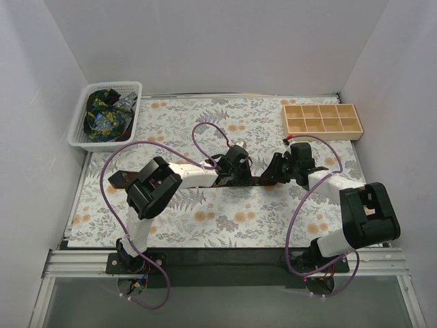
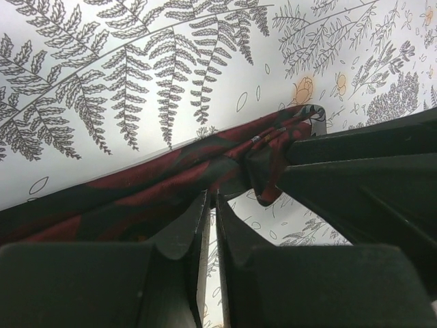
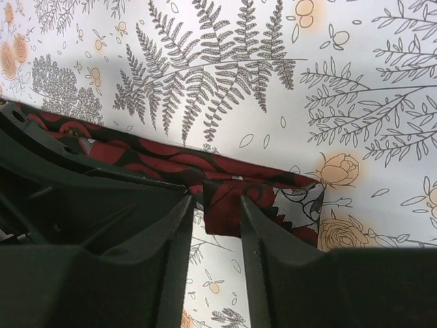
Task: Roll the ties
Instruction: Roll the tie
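Note:
A dark red tie with black swirls [image 1: 117, 180] lies stretched across the middle of the floral table cloth. In the left wrist view the tie [image 2: 157, 181] runs slantwise under my left gripper [image 2: 212, 197], whose fingers are shut on its edge with only a thin slit between them. My left gripper [image 1: 240, 176] sits mid-table, and my right gripper [image 1: 272, 176] is just right of it. In the right wrist view the tie's end [image 3: 229, 205] is folded back on itself, showing grey lining. My right gripper [image 3: 215, 198] stands open, with the folded flap between its fingertips.
A white mesh basket [image 1: 113, 85] at the back left holds more ties [image 1: 106, 113], crumpled, with blue, green and yellow prints. A wooden compartment box [image 1: 322, 134] stands at the back right. White walls close in the table on three sides.

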